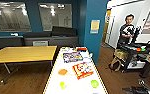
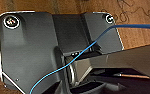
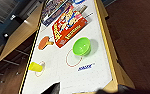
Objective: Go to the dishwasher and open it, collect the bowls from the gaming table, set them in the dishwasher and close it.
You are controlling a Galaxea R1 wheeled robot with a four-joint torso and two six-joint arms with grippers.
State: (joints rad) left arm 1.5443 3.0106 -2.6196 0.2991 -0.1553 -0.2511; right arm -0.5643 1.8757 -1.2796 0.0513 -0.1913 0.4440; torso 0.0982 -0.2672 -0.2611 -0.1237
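The long gaming table with a white top and yellow edges [image 1: 76, 85] stretches away from the robot in the head view, beside a plain yellow-wood table [image 1: 23, 53] on a brown wooden floor [image 1: 23, 77]. On the white top, a round light green plastic bowl [image 1: 94, 83] sits near the right edge, apart from a red rectangular board game box [image 1: 82, 70] lying flat toward the middle; farther along lies a blue and purple board game box [image 1: 72, 57]. An orange flat round piece [image 1: 62, 72] rests toward the left side, just beside the red box, and a small yellow-green cup-shaped item [image 1: 62, 85] lies nearer the robot by the left edge. From the right wrist camera the green bowl stands upright, just beside the red box's corner. I cannot tell whether either claw is open or closed, or whether it has hold of anything. A person [image 1: 127, 30] stands at the right, behind a dark control rig [image 1: 133, 48].
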